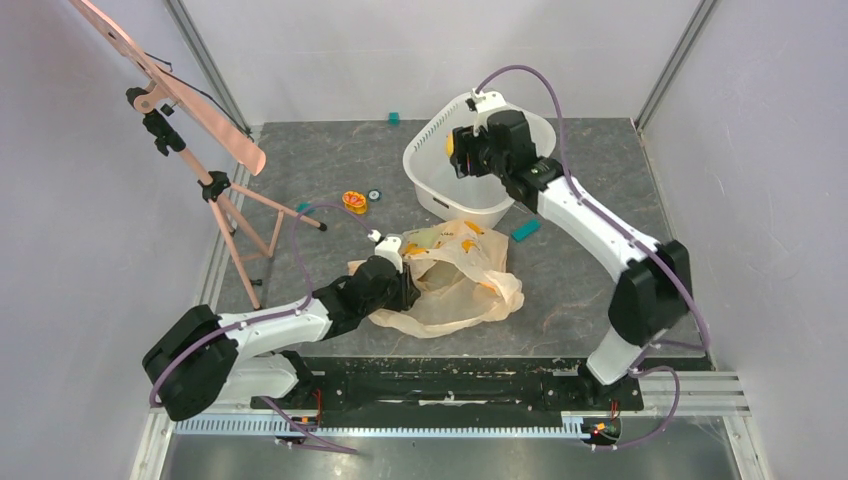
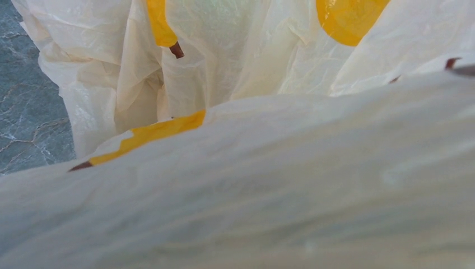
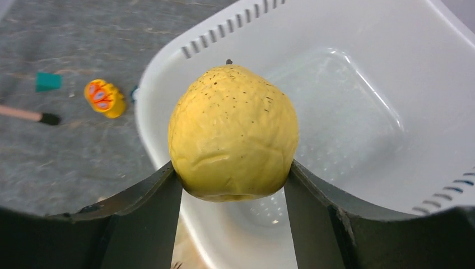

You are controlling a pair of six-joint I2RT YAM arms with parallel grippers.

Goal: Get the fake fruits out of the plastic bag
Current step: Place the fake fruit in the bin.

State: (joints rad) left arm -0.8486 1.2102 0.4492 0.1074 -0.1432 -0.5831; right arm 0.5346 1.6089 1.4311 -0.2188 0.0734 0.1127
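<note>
The right gripper (image 3: 232, 169) is clamped on the yellow pear (image 3: 232, 129), one finger on each side of its lower half, stem pointing away from the camera. It hangs over the white tub (image 3: 392, 50), a little left of the middle. The pear's skin is wrinkled but rounded, and the fingers meet it below its widest part, so it could squirt upward out of the grip. If it is let go too close to the rim, it could clip the wall and roll across the table.

The left gripper (image 1: 398, 272) is buried in the edge of the plastic bag (image 1: 450, 290). Film fills its camera, so I cannot tell whether it is open or closed. A pale green shape (image 1: 425, 237) shows through the bag, likely another fruit. If the thin film snags on the fingers, any pull could drag the whole bag along or tip that fruit out.
</note>
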